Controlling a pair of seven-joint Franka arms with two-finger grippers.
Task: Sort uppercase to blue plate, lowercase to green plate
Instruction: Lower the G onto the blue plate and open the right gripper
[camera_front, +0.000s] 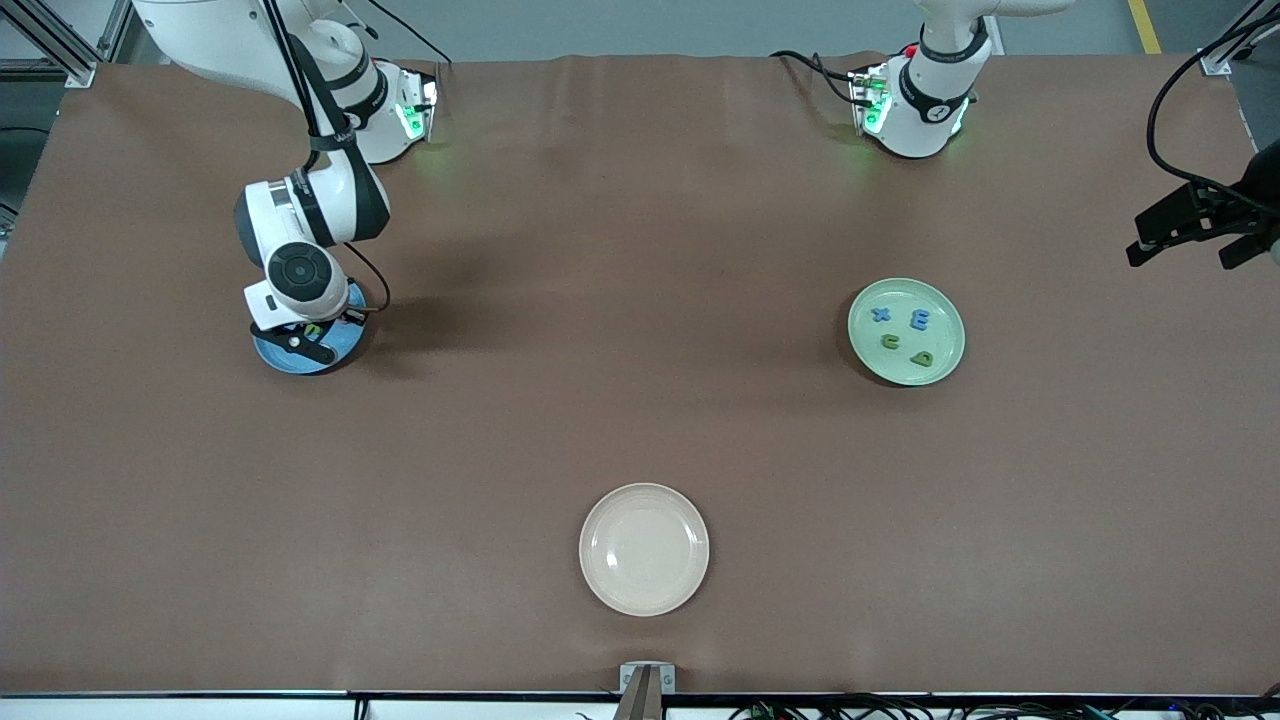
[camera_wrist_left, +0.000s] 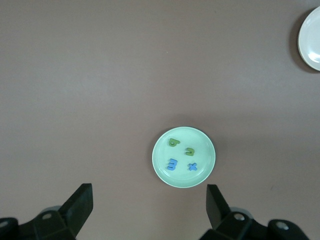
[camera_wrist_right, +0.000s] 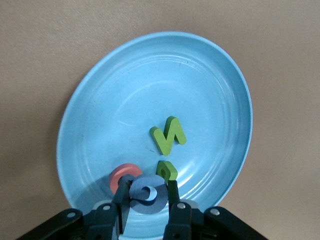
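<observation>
brown worktop (camera_front: 640, 200) in the front view: the right claw (camera_front: 305, 338) sits low over the blue plate (camera_front: 340, 345) at the right arm's end; the green plate (camera_front: 906, 331) carries four lowercase letters (camera_front: 920, 320); the cream plate (camera_front: 644, 549) lies nearest the camera. left wrist view: the left claw (camera_wrist_left: 147, 205) hangs wide open above the green plate. right wrist view: the right claw (camera_wrist_right: 146, 197) is pinched on the blue g (camera_wrist_right: 147, 194), beside the red q (camera_wrist_right: 122, 176), b (camera_wrist_right: 166, 170) and n (camera_wrist_right: 168, 135).

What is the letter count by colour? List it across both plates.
Green: 4 (N, B, u, q)
Blue: 3 (G, x, m)
Red: 1 (Q)
Total: 8
</observation>
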